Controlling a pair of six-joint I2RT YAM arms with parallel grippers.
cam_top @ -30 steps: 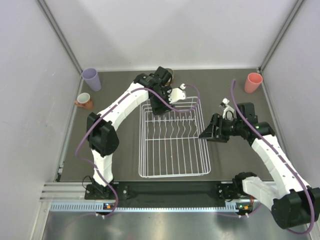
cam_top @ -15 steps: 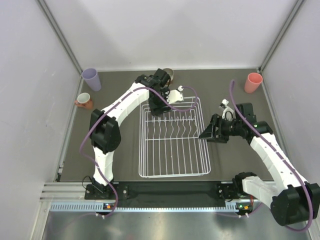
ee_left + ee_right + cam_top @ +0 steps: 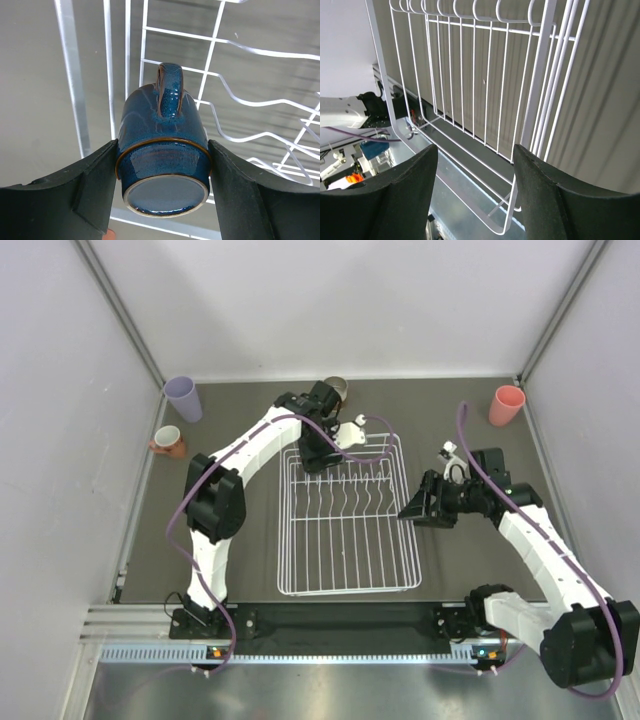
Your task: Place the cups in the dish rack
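Observation:
My left gripper [image 3: 163, 150] is shut on the dark blue mug [image 3: 160, 115], one finger on each side of its body. The mug's base faces the camera and its handle points away. It hangs over the far left corner of the white wire dish rack [image 3: 281, 540], under my left gripper [image 3: 318, 452]. My right gripper [image 3: 410, 508] is open and empty beside the rack's right rim [image 3: 540, 75]. On the table stand a lavender tumbler [image 3: 183, 398], a terracotta mug [image 3: 168, 441], a pink tumbler [image 3: 507, 405] and a brownish cup [image 3: 337, 388].
Grey walls close in the table on the left, back and right. The lavender tumbler and terracotta mug stand near the left wall, the pink tumbler in the far right corner. The brownish cup stands just behind my left wrist.
My left wrist has shifted slightly over the rack's far left corner with the blue mug still held, and its elbow swung a little. The right arm has not moved.

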